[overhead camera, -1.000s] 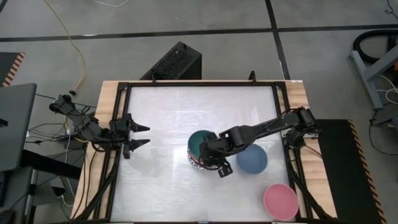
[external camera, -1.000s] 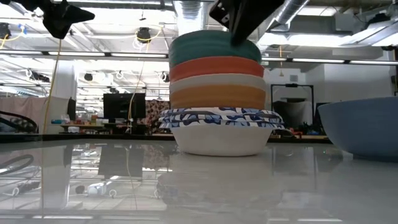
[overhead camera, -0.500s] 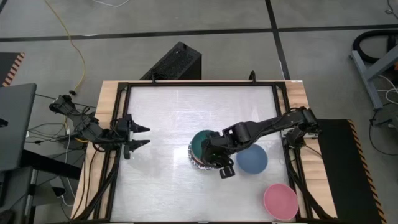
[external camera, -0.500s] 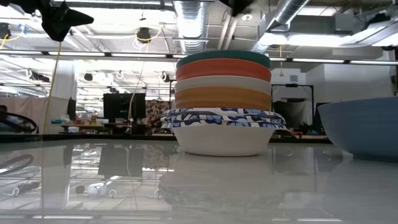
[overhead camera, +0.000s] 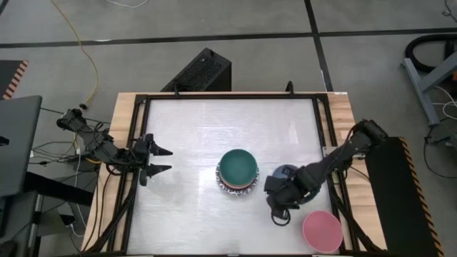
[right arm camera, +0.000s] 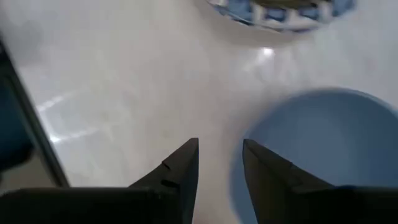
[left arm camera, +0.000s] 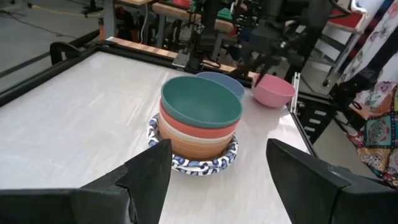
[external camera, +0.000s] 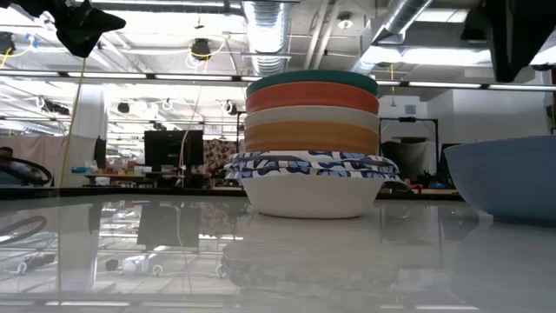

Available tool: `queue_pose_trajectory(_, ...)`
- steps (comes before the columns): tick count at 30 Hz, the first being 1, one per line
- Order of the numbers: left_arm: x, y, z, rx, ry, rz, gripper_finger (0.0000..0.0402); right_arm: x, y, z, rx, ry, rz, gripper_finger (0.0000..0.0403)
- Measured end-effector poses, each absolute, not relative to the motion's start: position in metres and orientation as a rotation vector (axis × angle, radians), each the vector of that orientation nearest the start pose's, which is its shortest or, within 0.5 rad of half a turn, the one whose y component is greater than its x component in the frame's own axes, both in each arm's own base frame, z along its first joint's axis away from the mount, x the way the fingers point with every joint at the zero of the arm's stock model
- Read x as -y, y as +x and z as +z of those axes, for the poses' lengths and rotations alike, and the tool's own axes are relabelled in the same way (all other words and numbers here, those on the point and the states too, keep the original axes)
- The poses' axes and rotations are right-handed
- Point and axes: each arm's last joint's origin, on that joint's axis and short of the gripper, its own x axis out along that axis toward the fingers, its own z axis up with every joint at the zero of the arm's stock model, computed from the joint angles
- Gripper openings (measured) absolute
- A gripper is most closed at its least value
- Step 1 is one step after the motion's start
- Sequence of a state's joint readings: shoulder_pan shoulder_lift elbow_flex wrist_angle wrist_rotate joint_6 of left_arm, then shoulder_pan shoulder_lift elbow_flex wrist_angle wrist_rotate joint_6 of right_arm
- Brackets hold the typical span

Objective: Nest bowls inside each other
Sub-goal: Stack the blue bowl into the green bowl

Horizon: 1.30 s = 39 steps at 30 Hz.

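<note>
Green tops the stack (overhead camera: 238,171) at centre frame, so the blue bowl (overhead camera: 285,172) just right of it looks next: the right claw (overhead camera: 280,211), parted and empty, hovers beside it and must straddle its rim, while the left claw (overhead camera: 158,161) waits open at left.

So the table (overhead camera: 186,135) is glossy white with a black frame and pale wood strips down both sides, sitting on a grey concrete floor (overhead camera: 214,21) crossed by dark seam lines. Just behind the table's far edge there's a black perforated box (overhead camera: 200,71), and a yellow cable (overhead camera: 87,50) snakes over the floor off its far left corner. Looking level across the table, there's an open ceiling with silver ducting (external camera: 269,17) and strip lights, plus a dark monitor (external camera: 172,148) way behind it.
</note>
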State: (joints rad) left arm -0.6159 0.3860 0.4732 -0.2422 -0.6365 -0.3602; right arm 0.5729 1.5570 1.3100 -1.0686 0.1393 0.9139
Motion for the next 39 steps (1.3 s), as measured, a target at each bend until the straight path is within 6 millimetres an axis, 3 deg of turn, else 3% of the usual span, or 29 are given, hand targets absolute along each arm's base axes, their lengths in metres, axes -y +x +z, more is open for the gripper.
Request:
queue_pose_trajectory(6, 0.046, 0.095, 0.27, -0.12, -0.269, 0.043, 0.0251, -0.163, 0.253, 0.258, -1.302, 0.303, -0.225, 0.015)
queue_pose_trajectory(15, 0.046, 0.095, 0.269, -0.13, -0.261, 0.048, 0.0251, -0.154, 0.264, 0.229, -1.438, 0.225, -0.348, 0.0153)
queue_pose_trajectory(23, 0.046, 0.095, 0.267, -0.146, -0.256, 0.047, 0.0251, -0.146, 0.272, 0.219, -1.444, 0.228, -0.371, 0.0151)
queue_pose_trajectory(27, 0.046, 0.094, 0.266, -0.154, -0.264, 0.047, 0.0251, -0.145, 0.273, 0.219, -1.439, 0.218, -0.374, 0.0121)
queue_pose_trajectory(34, 0.046, 0.094, 0.264, -0.173, -0.269, 0.043, 0.0251, -0.145, 0.273, 0.219, -1.433, 0.191, -0.357, 0.0019)
queue_pose_trajectory(39, 0.046, 0.094, 0.264, -0.176, -0.267, 0.044, 0.0251, -0.145, 0.273, 0.219, -1.435, 0.193, -0.361, 0.0009)
